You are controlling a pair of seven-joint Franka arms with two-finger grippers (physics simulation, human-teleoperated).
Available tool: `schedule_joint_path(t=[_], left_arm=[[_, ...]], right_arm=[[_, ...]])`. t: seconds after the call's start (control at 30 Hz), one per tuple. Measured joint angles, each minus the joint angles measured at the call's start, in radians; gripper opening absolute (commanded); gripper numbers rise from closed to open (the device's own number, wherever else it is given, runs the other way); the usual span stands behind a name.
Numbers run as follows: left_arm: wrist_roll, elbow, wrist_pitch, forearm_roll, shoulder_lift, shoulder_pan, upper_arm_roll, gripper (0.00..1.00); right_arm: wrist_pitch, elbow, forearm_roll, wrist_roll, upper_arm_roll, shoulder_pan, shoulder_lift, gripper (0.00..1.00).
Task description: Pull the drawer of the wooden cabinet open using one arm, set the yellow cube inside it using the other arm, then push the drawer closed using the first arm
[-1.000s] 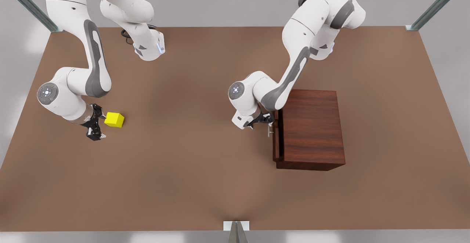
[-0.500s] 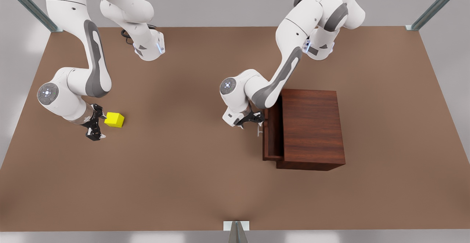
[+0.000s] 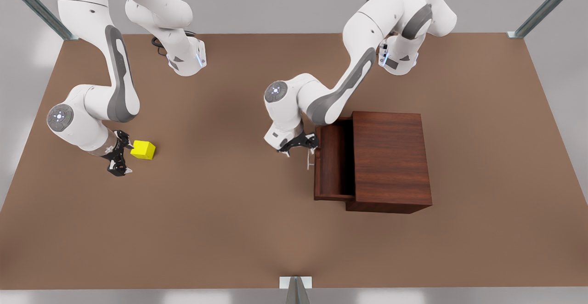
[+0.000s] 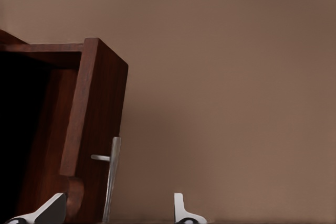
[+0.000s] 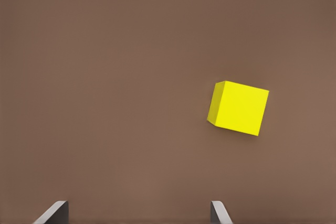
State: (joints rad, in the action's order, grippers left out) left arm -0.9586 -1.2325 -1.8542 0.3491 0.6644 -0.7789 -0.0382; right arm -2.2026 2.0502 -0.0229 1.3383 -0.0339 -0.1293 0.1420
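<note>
The handle (image 4: 111, 177) is straddled, ungripped, by the open left end effector (image 3: 301, 147); the drawer (image 3: 333, 161) is judged stiff. The open right end effector (image 3: 120, 156) waits beside the light, rigid yellow cube (image 3: 143, 149), best taken by opposite flat faces.

Left end effector (image 3: 307, 150) low, fingers apart, right end effector (image 3: 120, 156) low, fingers spread, both arms bent

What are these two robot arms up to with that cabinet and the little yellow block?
The left gripper is at the handle of the drawer, which now sticks well out of the cabinet, more than a second ago. Its fingers look spread in the wrist view, with the handle between them. The right gripper waits open beside the cube, which sits untouched on the table. The drawer is empty so far.
</note>
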Motion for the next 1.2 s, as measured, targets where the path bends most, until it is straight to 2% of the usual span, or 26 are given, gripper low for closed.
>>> schedule_joint_path(t=[0.07, 0.17, 0.2, 0.23, 0.27, 0.33, 0.5, 0.9, 1.2], left_arm=[[0.05, -0.006, 0.082, -0.044, -0.129, 0.141, -0.001, 1.0], [0.163, -0.052, 0.193, -0.186, -0.311, 0.51, 0.0, 1.0], [0.206, -0.211, 0.183, -0.238, -0.44, 0.611, 0.0, 1.0], [0.246, -0.381, 0.152, -0.267, -0.554, 0.675, -0.001, 1.0], [0.284, -0.44, 0.134, -0.286, -0.592, 0.717, -0.002, 1.0], [0.352, -0.408, 0.146, -0.31, -0.606, 0.768, -0.002, 1.0], [0.458, -0.348, 0.236, -0.333, -0.623, 0.779, -0.03, 1.0], [0.604, -0.347, 0.308, -0.322, -0.625, 0.564, -0.036, 1.0], [0.667, -0.349, 0.311, -0.32, -0.624, 0.654, -0.035, 1.0]], right_arm=[[0.001, 0.003, 0.0, 0.003, 0.0, 0.001, 0.002, 1.0], [-0.028, 0.108, 0.001, 0.008, 0.001, -0.004, -0.041, 1.0], [-0.047, 0.153, 0.005, 0.008, 0.002, -0.01, -0.06, 1.0], [-0.064, 0.183, 0.013, 0.009, 0.002, -0.018, -0.07, 1.0], [-0.078, 0.207, 0.02, 0.01, 0.003, -0.029, -0.075, 1.0], [-0.108, 0.257, 0.028, 0.01, 0.003, -0.056, -0.077, 1.0], [-0.188, 0.298, 0.03, 0.014, 0.003, -0.112, -0.048, 1.0], [-0.407, 0.365, 0.026, 0.02, 0.002, -0.127, 0.042, 1.0], [-0.484, 0.409, 0.043, 0.02, 0.001, -0.137, 0.054, 1.0]])
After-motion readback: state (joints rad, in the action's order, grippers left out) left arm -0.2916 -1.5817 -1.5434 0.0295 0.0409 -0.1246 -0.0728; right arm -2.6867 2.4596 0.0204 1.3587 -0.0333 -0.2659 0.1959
